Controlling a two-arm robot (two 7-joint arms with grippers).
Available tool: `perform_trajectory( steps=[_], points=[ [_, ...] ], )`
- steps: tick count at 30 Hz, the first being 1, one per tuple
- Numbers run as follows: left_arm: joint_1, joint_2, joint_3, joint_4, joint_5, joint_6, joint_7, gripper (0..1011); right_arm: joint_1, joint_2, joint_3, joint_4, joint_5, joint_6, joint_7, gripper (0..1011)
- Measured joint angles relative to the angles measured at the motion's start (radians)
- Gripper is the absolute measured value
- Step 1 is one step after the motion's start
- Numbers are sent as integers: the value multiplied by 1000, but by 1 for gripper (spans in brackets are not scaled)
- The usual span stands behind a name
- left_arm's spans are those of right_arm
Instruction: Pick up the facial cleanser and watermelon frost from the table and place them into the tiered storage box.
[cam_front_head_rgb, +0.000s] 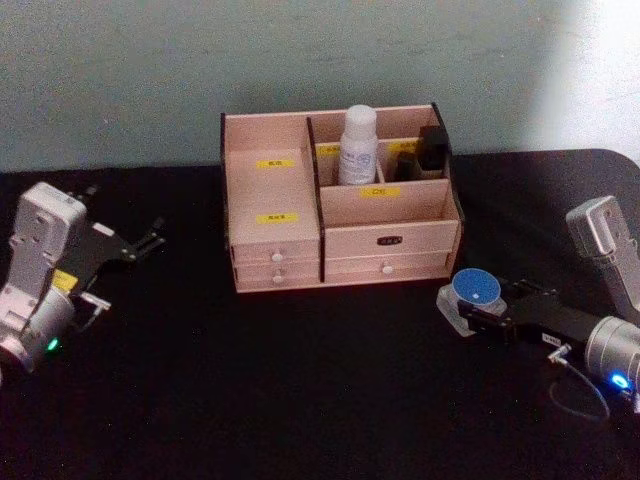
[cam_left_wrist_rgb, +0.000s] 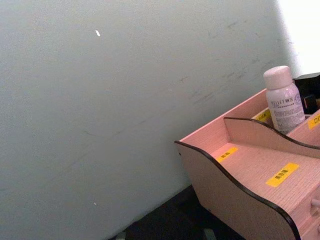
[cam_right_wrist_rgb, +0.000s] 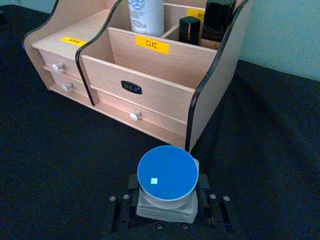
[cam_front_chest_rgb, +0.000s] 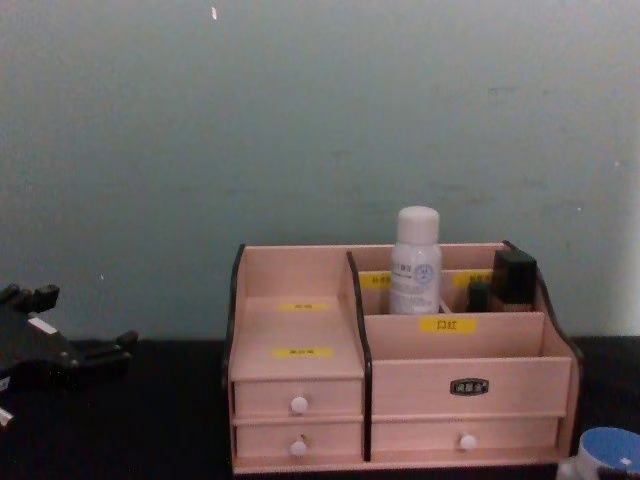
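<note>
Head view: the right gripper clasps the watermelon frost, near-right of the tiered storage box. The left gripper is parked at the left, jaws apart.
Left wrist view: the facial cleanser stands upright in a far compartment.
Right wrist view: the box lies far-left of the watermelon frost.
Chest view: the watermelon frost sits below the box's rims, so it likely needs lifting first.

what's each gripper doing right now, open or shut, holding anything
Left gripper: open, holding nothing.
Right gripper: shut on the blue-lidded jar.
</note>
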Motion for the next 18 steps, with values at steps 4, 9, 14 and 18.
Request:
perform_trajectory(
  steps=[4, 9, 14, 18],
  points=[
    [0, 0, 0, 0, 0, 0, 0, 1001, 0, 0, 0, 0, 0, 0, 0, 698],
    [0, 0, 0, 0, 0, 0, 0, 1001, 0, 0, 0, 0, 0, 0, 0, 698],
    [0, 0, 0, 0, 0, 0, 0, 1001, -1, 2, -2, -1, -6, -10, 5, 698],
    [0, 0, 0, 0, 0, 0, 0, 1001, -4, 11, -3, -14, -7, -25, 26, 698]
  ],
)
